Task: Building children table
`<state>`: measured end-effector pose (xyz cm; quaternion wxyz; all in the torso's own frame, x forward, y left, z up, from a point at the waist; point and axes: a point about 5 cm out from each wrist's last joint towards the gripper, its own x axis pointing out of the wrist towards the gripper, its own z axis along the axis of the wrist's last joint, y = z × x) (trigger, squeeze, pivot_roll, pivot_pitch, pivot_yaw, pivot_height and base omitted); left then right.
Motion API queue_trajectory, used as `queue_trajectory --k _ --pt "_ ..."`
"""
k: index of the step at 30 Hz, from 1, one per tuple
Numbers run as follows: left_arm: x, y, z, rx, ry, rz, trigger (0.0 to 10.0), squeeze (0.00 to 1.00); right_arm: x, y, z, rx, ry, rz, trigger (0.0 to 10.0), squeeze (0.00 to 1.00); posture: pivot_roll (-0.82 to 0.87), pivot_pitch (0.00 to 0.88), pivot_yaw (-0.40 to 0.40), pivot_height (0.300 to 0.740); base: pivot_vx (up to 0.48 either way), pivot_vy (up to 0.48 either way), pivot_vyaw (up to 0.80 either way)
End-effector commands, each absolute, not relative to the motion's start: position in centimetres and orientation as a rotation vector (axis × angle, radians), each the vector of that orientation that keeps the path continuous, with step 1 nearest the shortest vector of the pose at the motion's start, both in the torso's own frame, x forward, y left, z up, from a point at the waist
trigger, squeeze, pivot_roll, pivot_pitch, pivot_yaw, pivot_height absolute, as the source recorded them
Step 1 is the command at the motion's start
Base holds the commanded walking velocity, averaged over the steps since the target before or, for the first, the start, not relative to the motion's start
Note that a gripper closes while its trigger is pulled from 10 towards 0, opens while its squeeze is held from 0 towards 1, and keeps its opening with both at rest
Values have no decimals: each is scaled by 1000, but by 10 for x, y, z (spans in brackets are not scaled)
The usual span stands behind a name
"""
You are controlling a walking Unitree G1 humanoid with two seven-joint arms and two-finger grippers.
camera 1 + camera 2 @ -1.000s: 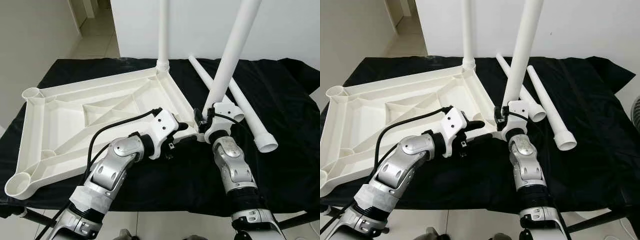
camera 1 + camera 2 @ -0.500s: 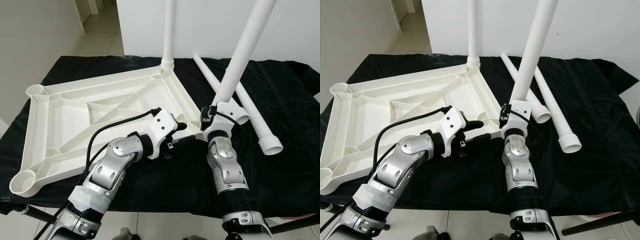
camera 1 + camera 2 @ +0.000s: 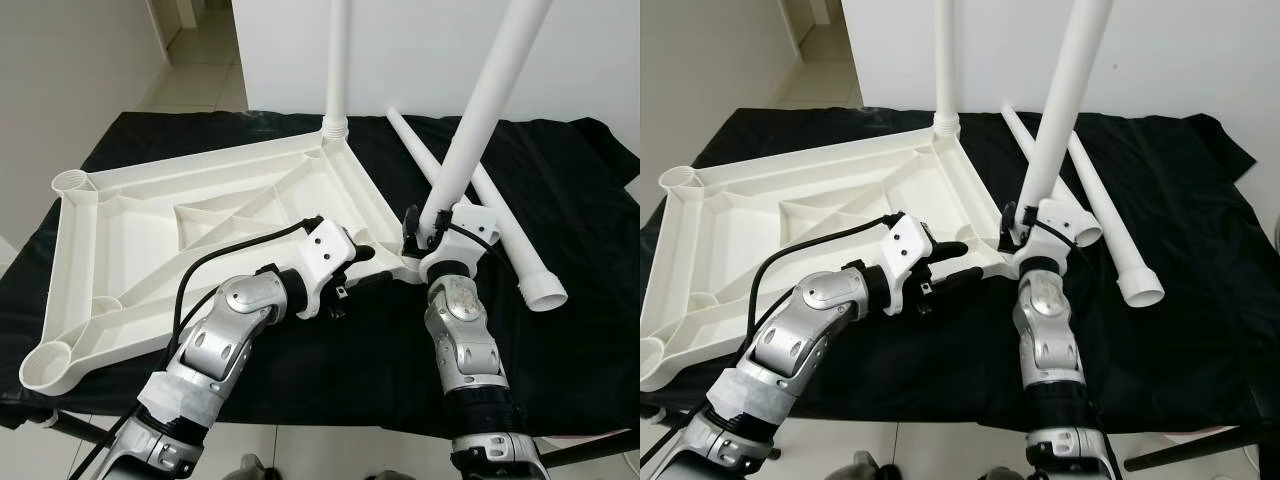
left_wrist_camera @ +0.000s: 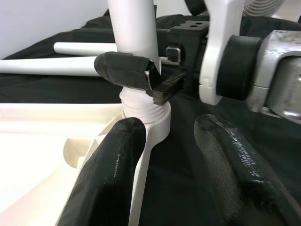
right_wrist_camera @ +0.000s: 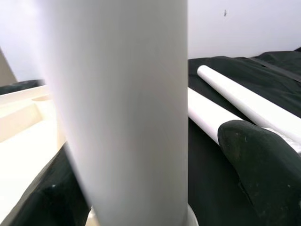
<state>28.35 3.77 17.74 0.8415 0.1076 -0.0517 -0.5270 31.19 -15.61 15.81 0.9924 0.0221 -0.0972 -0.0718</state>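
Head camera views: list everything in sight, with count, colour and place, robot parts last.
Tabletop: one, white, upside down on the black cloth, left of centre.
Fitted leg: one, white, upright in the tabletop's far corner socket.
Second leg: one, white, leaning slightly, its base at the near right corner socket.
Loose legs: two, white, lying on the cloth to the right.
Cloth: one, black, covering the work surface.
Wall: white, behind.
Floor: pale tiles, far left.
Left gripper: black fingers open, astride the tabletop's near right corner.
Right gripper: open around the second leg near its base.
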Motion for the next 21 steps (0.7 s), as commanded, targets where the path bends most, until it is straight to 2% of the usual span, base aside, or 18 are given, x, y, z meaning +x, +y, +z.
queue_trajectory --k 1,4,8,19,21 --pt "285 41 172 226 -84 -1071 10000 0 307 -157 158 51 -208 -130 10000 0 -114 31 44 740 0 0 0" --pt "285 41 171 228 -78 -1069 10000 0 303 -156 156 54 -208 -100 10000 0 -119 31 45 740 0 0 0" --pt "286 39 171 234 -78 -1077 10000 0 283 -148 148 73 -203 100 10000 0 -137 28 53 740 0 0 0" --pt "287 38 169 246 -69 -1080 10000 0 264 -154 142 47 -190 144 10000 0 -147 28 56 740 0 0 0" --pt "293 40 166 259 -41 -1038 10000 0 253 -152 135 44 -160 230 10000 0 -153 27 62 740 0 0 0"
